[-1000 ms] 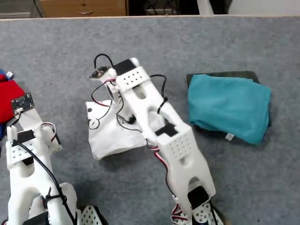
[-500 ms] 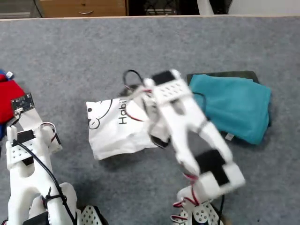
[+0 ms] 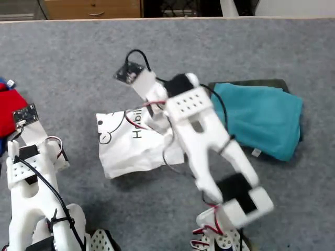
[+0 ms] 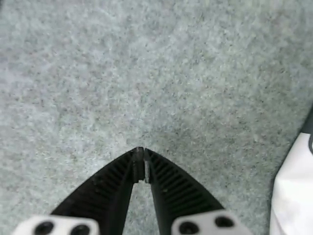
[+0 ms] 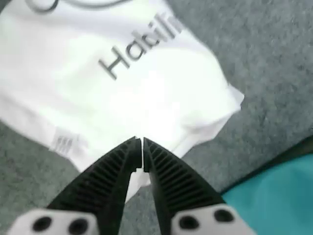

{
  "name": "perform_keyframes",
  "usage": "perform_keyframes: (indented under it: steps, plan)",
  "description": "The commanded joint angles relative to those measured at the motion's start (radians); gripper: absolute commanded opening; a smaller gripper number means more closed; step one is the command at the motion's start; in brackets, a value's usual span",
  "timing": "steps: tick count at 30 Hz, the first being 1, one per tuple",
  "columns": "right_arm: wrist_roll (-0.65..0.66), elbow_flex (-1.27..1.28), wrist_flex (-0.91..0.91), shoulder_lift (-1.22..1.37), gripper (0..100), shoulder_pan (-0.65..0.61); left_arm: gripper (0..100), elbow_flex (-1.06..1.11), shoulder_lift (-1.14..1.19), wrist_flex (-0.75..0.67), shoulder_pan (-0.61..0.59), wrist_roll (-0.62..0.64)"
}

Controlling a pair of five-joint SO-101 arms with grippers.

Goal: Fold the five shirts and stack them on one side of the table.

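Shirt in white (image 5: 122, 73), folded into a rough square, lies right under the right gripper (image 5: 141, 147). The black fingers are pressed together with nothing between them, and their tips hover over the shirt's edge nearest the teal shirt (image 5: 274, 196). From the high view the right arm (image 3: 199, 130) stretches across the middle of the grey table (image 3: 68, 57) and covers the white shirt's side toward the teal one, so I cannot make out that edge from there, and the dark lettering on the cloth is partly hidden by cables.

The teal shirt sits folded to the right of the white one, near it. A dark shirt (image 3: 251, 82) lies beneath it, with just a strip showing along the far edge.

The left gripper (image 4: 140, 154) is also closed and empty, over bare table, and a corner of the white shirt shows off to one side of it. The left arm (image 3: 26, 178) stands at the near left. A red shirt (image 3: 9, 110) beside it is cut off by the table's left edge, and a bit of blue (image 3: 6, 83) just beyond it is too small to identify.
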Motion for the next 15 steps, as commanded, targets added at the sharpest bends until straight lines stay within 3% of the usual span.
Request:
perform_keyframes:
  steps: [1, 8, 15]
  plan:
    - [-0.020, -0.153, 0.014, 0.143, 1.5, -0.014, 3, -0.004, -0.023, -0.012, 0.008, 0.008]
    - [0.025, -0.168, 0.167, 0.298, 1.3, -0.029, 3, -0.004, -0.023, -0.012, 0.007, 0.006]
    - [0.129, 0.093, 0.216, 0.150, 1.3, -0.002, 3, -0.004, -0.023, -0.012, 0.008, 0.005]
